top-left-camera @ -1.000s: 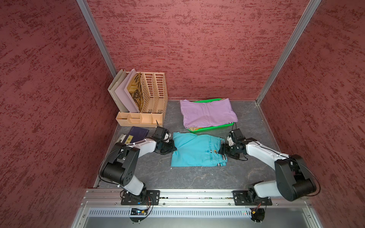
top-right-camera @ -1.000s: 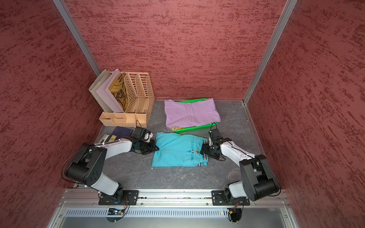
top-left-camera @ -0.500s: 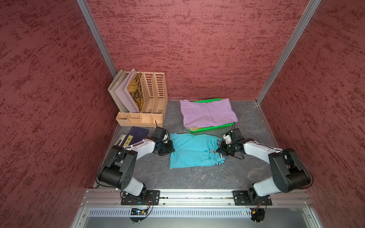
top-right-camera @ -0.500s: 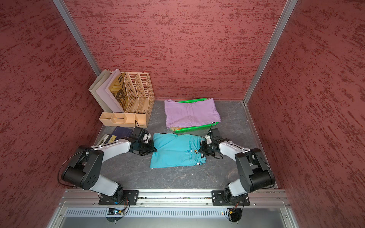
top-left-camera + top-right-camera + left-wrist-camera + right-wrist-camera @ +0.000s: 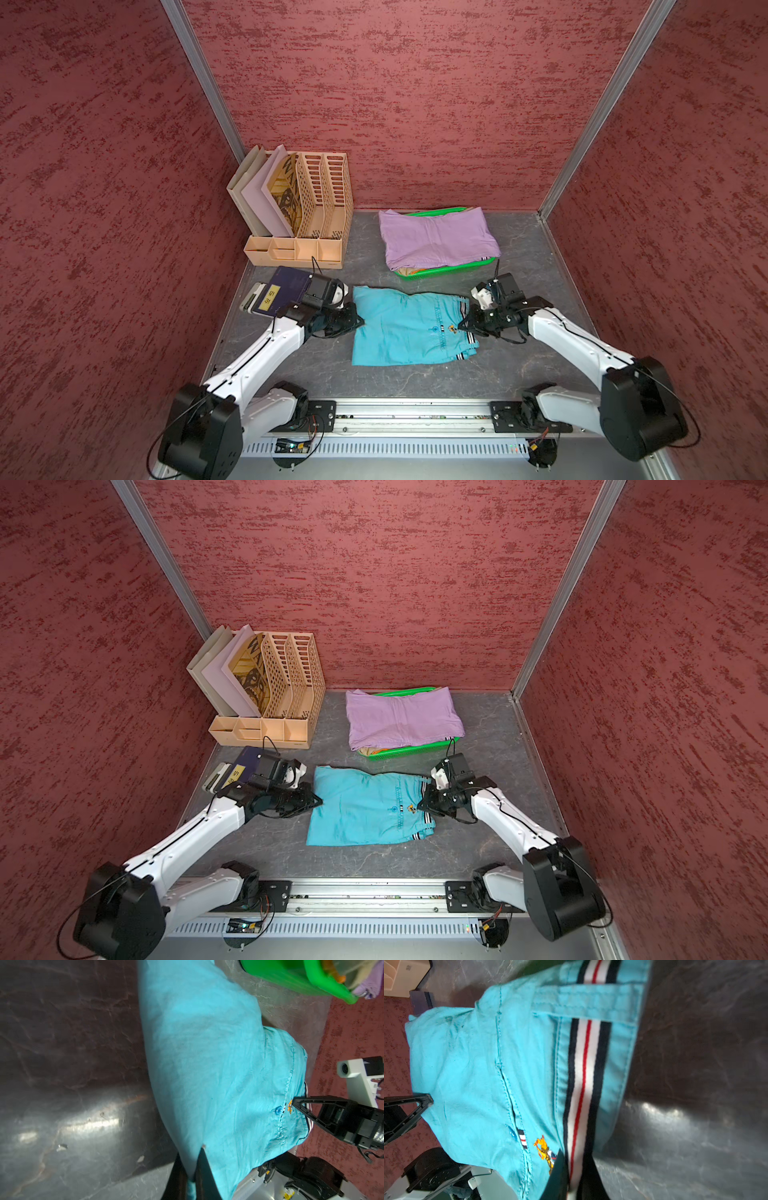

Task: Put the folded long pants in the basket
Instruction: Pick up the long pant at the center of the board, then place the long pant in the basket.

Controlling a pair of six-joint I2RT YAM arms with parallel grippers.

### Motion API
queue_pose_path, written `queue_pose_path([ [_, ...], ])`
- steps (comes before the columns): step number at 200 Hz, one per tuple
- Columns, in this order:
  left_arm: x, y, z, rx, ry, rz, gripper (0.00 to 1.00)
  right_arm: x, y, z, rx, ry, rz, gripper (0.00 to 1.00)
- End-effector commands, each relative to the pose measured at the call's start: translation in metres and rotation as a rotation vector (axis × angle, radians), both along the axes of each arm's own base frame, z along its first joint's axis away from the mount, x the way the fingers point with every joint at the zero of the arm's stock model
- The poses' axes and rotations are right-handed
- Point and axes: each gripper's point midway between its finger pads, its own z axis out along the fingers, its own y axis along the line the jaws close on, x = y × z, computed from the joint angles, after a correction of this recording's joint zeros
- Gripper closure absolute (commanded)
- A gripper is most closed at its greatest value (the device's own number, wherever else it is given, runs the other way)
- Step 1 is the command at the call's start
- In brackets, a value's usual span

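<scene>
The left hand gripped one edge of the teal pants held above the counter, the right hand their striped waistband, newly clamped since a second before. Open room lay in front; the basket stood just behind, lilac pants atop.

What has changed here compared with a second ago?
The right gripper closed on the striped waistband of the teal pants. The left gripper stays shut on their opposite edge. The lilac pants and basket are unmoved.
</scene>
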Motion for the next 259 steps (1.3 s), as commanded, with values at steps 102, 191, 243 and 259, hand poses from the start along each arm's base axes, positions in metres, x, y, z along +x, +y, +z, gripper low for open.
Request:
queue_pose_path([
  [102, 0.054, -0.011, 0.204, -0.038, -0.269, 0.005, 1.00, 0.101, -0.019, 0.209, -0.125, -0.395, -0.042, 1.00],
  [191, 0.232, -0.080, 0.170, -0.069, -0.167, 0.027, 1.00, 0.271, -0.092, 0.188, -0.197, -0.319, -0.211, 1.00],
  [243, 0.263, -0.103, 0.111, -0.067, -0.075, 0.016, 1.00, 0.309, -0.112, 0.145, -0.165, -0.253, -0.259, 1.00],
  [259, 0.269, -0.107, 0.095, -0.067, -0.065, 0.012, 1.00, 0.319, -0.115, 0.132, -0.176, -0.256, -0.256, 1.00],
])
